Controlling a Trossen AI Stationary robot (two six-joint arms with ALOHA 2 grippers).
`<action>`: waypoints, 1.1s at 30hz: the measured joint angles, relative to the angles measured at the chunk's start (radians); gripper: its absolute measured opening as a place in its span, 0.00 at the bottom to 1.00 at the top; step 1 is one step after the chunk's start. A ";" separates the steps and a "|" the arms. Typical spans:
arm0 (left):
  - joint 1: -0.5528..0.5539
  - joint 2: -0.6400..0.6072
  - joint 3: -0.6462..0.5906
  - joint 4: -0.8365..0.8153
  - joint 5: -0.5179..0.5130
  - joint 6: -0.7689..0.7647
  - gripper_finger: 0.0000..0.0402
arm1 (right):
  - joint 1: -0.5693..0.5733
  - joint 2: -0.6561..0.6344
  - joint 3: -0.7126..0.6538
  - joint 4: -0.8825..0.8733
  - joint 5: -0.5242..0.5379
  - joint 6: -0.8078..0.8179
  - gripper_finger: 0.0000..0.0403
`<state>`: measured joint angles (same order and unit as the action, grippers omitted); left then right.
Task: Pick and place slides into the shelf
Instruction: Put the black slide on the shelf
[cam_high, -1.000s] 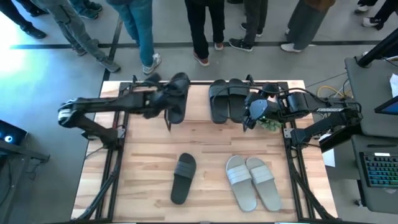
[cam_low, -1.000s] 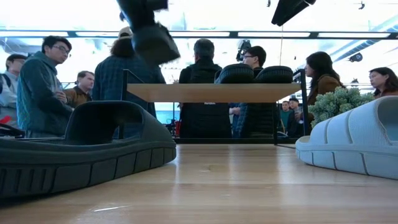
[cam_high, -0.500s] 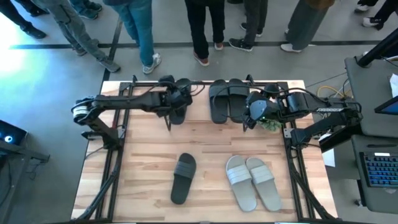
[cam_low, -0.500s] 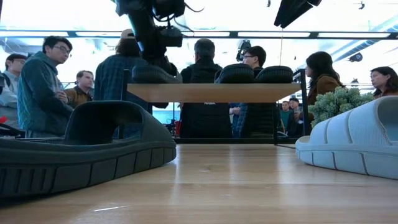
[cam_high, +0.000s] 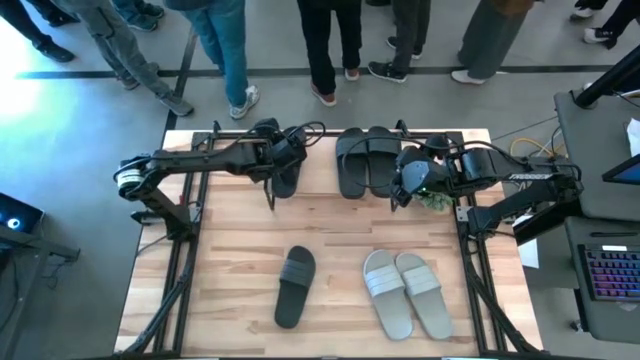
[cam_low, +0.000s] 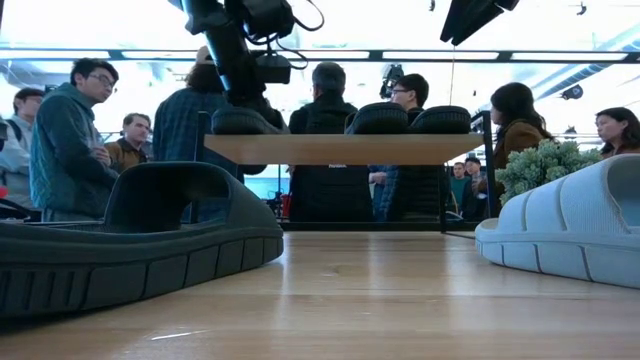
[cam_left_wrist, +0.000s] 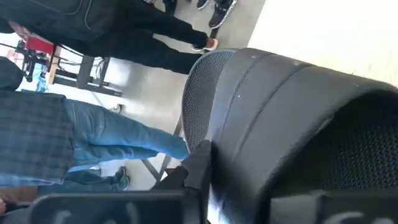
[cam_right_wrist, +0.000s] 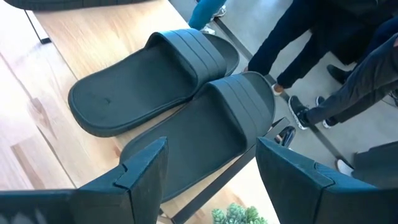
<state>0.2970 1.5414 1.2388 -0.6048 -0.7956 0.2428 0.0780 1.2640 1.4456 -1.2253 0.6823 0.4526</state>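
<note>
The shelf (cam_high: 318, 168) stands along the table's far edge; its top board (cam_low: 345, 150) carries three dark slides on their soles. My left gripper (cam_high: 287, 152) reaches in from the left and is shut on the leftmost one (cam_high: 279, 170) (cam_low: 243, 120), which fills the left wrist view (cam_left_wrist: 286, 118). Two more dark slides (cam_high: 365, 160) (cam_right_wrist: 186, 106) lie side by side right of it. My right gripper (cam_high: 402, 186) (cam_right_wrist: 211, 168) hangs open just right of that pair. One dark slide (cam_high: 293, 285) and two light grey slides (cam_high: 405, 290) lie on the table. My left gripper holds the leftmost dark slide at its wide strap (cam_left_wrist: 249, 143), coming from above and the table's left. One finger (cam_left_wrist: 198, 168) lies against the strap's outer side; the other is hidden behind the strap. The slide's sole rests level on the shelf's top board (cam_low: 260, 150).
A small green plant (cam_high: 436, 200) (cam_low: 540, 165) sits by the shelf's right end, under my right arm. Several people stand beyond the table's far edge (cam_low: 70, 140). Bare wood lies between the shelf and the slides on the near half of the table (cam_high: 330, 225).
My left gripper has carried the dark slide toward the far edge and down, from raised and tilted above the shelf's left end to lying level on the top board. Over the last half second it has hardly moved.
</note>
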 joint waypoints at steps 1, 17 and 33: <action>0.000 0.000 0.000 0.000 0.000 0.000 0.12 | 0.000 0.000 0.000 0.000 0.000 0.001 0.58; -0.024 -0.013 0.007 -0.035 -0.055 -0.001 0.31 | 0.000 0.000 0.000 0.000 0.000 0.000 0.58; -0.046 -0.085 0.018 -0.101 0.063 -0.083 0.32 | 0.000 0.000 0.000 -0.002 0.000 -0.016 0.58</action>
<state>0.2506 1.4559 1.2567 -0.7058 -0.7328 0.1599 0.0780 1.2640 1.4456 -1.2274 0.6823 0.4370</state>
